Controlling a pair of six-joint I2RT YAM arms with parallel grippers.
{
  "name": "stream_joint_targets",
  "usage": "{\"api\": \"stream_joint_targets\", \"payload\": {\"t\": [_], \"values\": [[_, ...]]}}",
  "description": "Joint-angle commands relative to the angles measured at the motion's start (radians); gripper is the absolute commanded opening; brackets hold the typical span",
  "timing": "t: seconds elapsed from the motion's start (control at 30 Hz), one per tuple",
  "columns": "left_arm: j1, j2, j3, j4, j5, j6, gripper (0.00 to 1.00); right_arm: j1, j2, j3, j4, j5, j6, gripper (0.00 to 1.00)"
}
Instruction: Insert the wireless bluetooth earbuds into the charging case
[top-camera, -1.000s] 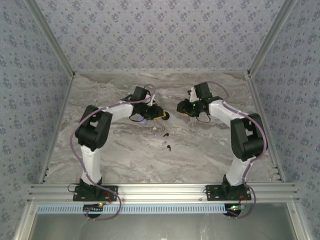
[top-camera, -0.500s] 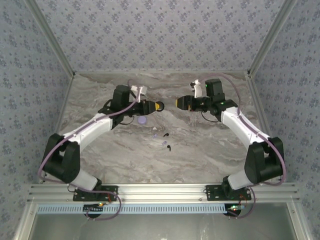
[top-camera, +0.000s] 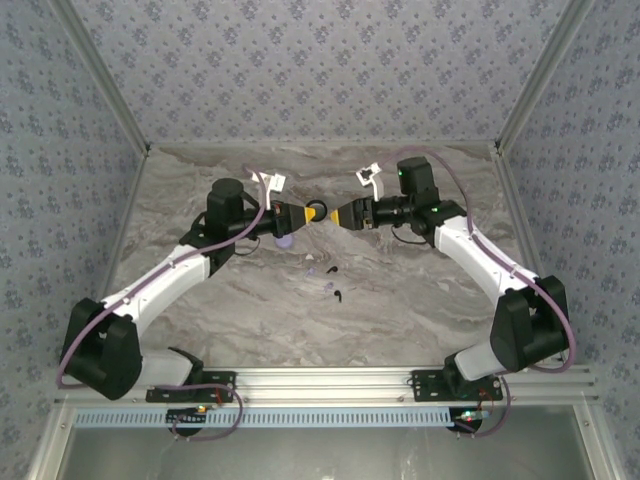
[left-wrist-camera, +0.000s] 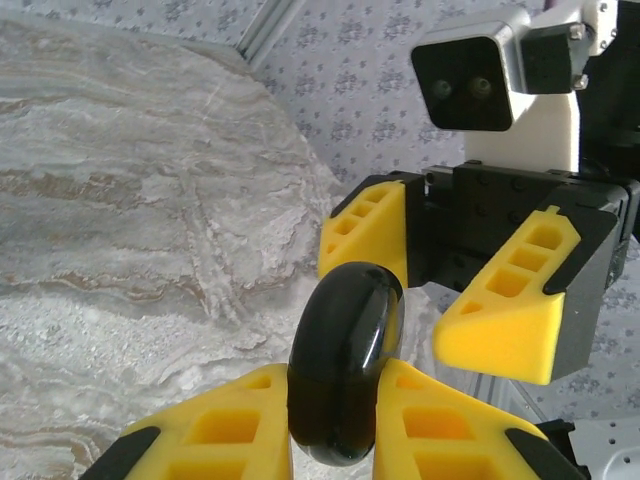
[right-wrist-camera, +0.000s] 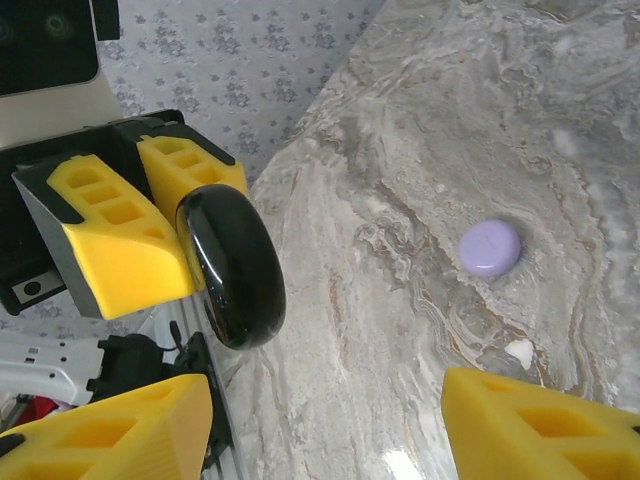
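Note:
My left gripper (left-wrist-camera: 335, 400) is shut on a glossy black round charging case (left-wrist-camera: 345, 350), held on edge above the table. In the top view that case (top-camera: 321, 214) sits between the left gripper (top-camera: 311, 213) and the right gripper (top-camera: 338, 216), which face each other at mid-table. The right gripper (right-wrist-camera: 325, 420) is open, nothing between its fingers, with the black case (right-wrist-camera: 232, 265) just ahead and to the left of them. The earbuds lie on the marble below: two pale purple (top-camera: 311, 271) (top-camera: 328, 287) and two black (top-camera: 331, 269) (top-camera: 340, 295).
A closed pale purple round case (top-camera: 285, 241) lies on the table under the left gripper and appears again as a purple case (right-wrist-camera: 490, 247) in the right wrist view. Patterned walls and metal rails (top-camera: 120, 240) enclose the marble table (top-camera: 400, 300).
Both arms have stretched out and lifted, bringing the grippers tip to tip. The left one carried the black case up. The right gripper's jaws have spread wider.

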Motion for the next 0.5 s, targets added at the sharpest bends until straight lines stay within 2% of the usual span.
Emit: {"api": "stream_joint_targets", "payload": {"t": [0.0, 0.23, 0.47], "values": [[-0.008, -0.030, -0.003, 0.043, 0.047, 0.030, 0.19, 0.008, 0.007, 0.049, 0.005, -0.048, -0.034, 0.64], [-0.017, -0.029, 0.005, 0.025, 0.054, 0.045, 0.19, 0.035, 0.033, 0.106, -0.021, -0.062, -0.059, 0.62], [-0.021, -0.030, 0.013, 0.014, 0.059, 0.051, 0.19, 0.046, 0.060, 0.136, -0.034, -0.071, -0.063, 0.51]]}}
